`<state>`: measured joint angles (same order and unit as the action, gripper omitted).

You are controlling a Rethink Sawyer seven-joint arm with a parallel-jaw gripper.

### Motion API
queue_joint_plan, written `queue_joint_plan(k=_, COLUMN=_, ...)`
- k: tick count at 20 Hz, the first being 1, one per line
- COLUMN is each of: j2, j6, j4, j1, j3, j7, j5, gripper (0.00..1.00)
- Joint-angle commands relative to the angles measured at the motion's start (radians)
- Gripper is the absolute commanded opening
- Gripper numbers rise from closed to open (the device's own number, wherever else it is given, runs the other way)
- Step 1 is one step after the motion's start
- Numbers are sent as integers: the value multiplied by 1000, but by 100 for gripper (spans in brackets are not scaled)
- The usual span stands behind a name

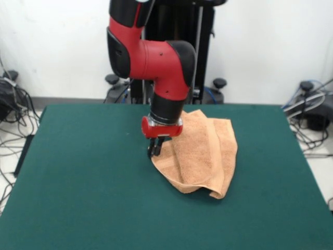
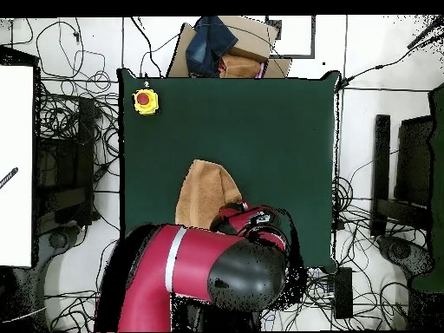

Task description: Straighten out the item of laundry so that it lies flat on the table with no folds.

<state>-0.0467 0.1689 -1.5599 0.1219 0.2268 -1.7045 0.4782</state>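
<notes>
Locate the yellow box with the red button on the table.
In the overhead view, the yellow box with the red button sits near the upper-left corner of the green table, well apart from the towel.

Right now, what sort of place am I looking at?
Most likely a robotics lab: a red arm works over a green table with a towel, a yellow emergency-stop button sits on one corner, and cables sprawl across the floor.

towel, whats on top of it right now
The gripper sits at the towel's left edge in the front view; a folded layer lies over the rest. Overhead, the arm hides part.
</notes>
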Motion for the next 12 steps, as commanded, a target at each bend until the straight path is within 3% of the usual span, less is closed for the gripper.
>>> queue_joint_plan(k=1, j2=175, j6=26, j4=160, j1=54, j3=-104, j7=-126, j5=-36, gripper=0)
queue_joint_plan(k=12, j2=113, j6=-29, j4=119, j1=62, j3=-111, j7=-100, j5=-8, gripper=0)
